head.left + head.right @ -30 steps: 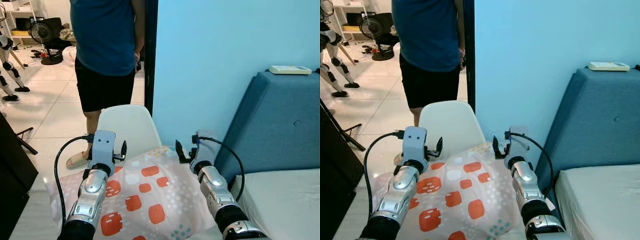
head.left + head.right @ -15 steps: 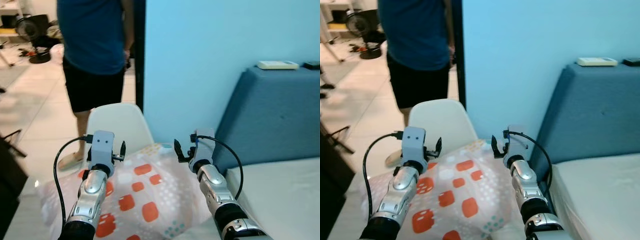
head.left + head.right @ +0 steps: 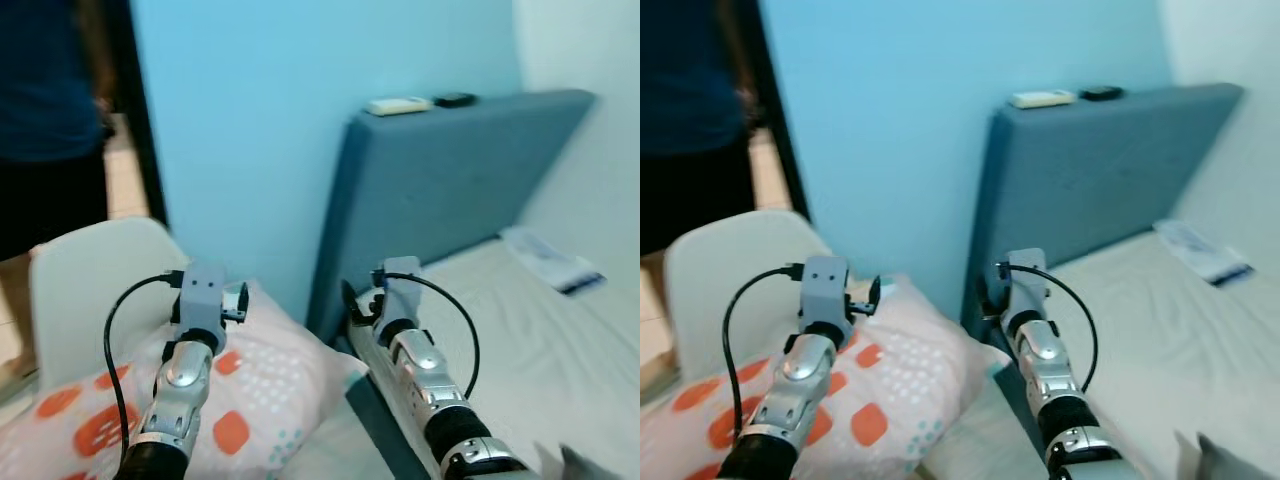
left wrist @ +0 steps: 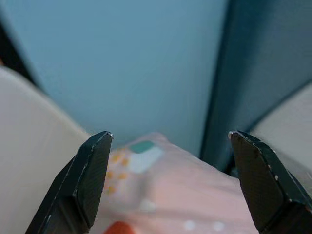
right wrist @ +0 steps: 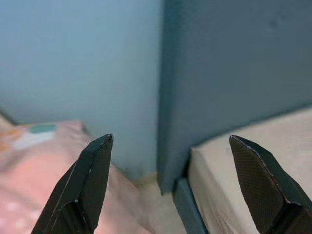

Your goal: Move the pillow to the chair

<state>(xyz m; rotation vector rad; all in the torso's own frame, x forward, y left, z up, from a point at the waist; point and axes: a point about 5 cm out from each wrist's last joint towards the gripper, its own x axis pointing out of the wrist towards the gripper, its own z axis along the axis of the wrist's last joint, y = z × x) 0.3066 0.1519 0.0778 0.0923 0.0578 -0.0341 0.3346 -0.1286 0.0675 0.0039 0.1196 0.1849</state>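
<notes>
Wall (image 3: 250,120) & headboard (image 3: 440,170) block ahead; bed (image 3: 540,340) open rt

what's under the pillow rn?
The pillow lies on the white chair; its backrest rises behind it. The seat itself is covered. Both grippers, left gripper and right gripper, hover open above.

Pillow (image 3: 250,390): pale pink, with orange rounded squares, clusters of white dots, a few teal patches near the corner.
Chair (image 3: 85,280): plain white shell.
Wall (image 3: 250,120): light sky blue, unpatterned.
Headboard (image 3: 450,170): dusty slate blue, plain.
Bed (image 3: 540,340): cream sheet, no pattern; dark blue frame edge below.
Remote (image 3: 398,105): off-white, on the headboard top; beside it a small black item (image 3: 455,99).
Left gripper (image 4: 165,180): black fingers. Right gripper (image 5: 168,183): black fingers.
Arms: silver, with grey wrist housings and black cables.
Person (image 3: 45,120): dark blue top, black shorts.
Door frame (image 3: 135,110): black.
</notes>
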